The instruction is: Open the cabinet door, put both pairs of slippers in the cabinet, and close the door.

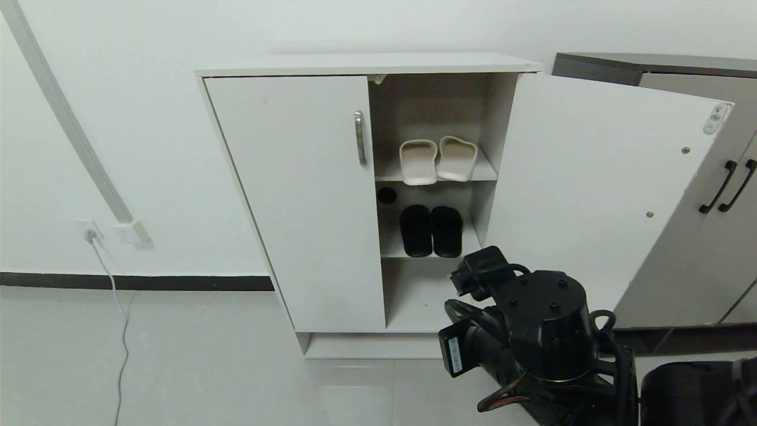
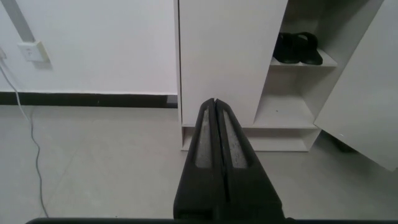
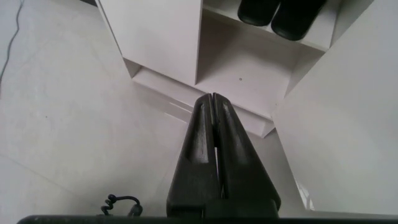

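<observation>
The white cabinet point(image 1: 366, 64) stands against the wall with its left door point(image 1: 295, 195) closed and its right door point(image 1: 591, 189) swung wide open. A beige pair of slippers point(image 1: 437, 160) lies on the upper shelf. A black pair of slippers point(image 1: 430, 231) lies on the shelf below, also seen as black slippers point(image 2: 298, 48) and black slippers point(image 3: 280, 12) in the wrist views. My right gripper point(image 3: 213, 99) is shut and empty, low in front of the open compartment beside the open door point(image 3: 348, 112). My left gripper point(image 2: 214, 102) is shut and empty, farther back over the floor.
A grey cabinet point(image 1: 709, 177) with black handles stands right behind the open door. A wall socket with a cable point(image 1: 89, 234) hanging to the floor is at the left. The bottom shelf point(image 1: 414, 296) holds nothing. Tiled floor point(image 1: 207, 367) spreads before the cabinet.
</observation>
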### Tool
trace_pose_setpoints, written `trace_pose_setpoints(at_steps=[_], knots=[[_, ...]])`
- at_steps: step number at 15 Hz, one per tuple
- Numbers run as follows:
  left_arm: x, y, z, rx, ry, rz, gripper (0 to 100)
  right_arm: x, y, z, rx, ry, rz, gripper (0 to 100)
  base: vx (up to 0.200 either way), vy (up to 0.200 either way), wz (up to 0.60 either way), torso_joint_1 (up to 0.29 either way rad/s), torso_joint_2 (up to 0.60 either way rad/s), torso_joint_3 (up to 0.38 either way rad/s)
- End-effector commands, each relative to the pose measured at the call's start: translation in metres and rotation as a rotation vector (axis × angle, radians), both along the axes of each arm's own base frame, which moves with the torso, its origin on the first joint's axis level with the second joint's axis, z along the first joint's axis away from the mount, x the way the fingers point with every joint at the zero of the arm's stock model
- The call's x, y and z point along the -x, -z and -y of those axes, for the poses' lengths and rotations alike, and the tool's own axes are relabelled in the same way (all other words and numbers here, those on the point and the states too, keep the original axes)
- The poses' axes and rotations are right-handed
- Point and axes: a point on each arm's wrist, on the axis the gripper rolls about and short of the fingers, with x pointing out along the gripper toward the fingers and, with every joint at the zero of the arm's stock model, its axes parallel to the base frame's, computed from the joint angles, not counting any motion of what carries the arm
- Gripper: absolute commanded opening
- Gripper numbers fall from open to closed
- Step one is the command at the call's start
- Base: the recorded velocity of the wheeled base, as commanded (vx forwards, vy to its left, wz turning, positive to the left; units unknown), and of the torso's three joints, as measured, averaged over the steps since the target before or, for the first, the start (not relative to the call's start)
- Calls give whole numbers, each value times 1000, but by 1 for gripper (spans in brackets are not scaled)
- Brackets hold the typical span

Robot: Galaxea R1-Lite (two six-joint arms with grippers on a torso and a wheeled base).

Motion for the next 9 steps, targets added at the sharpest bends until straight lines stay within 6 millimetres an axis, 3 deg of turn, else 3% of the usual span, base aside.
trace_pose_setpoints(at_steps=[1, 5, 9], knots=[[0, 0, 0, 1, -1, 1, 0, 0, 1, 0, 1, 0, -1, 0, 0, 0, 0, 0, 0, 0], [0, 0, 0, 1, -1, 1, 0, 0, 2, 0, 7, 2, -2, 0, 0, 0, 0, 0, 0, 0], [0, 0, 0, 1, -1, 1, 0, 1, 2, 0, 12, -1, 0, 0, 0, 0, 0, 6, -183, -289]])
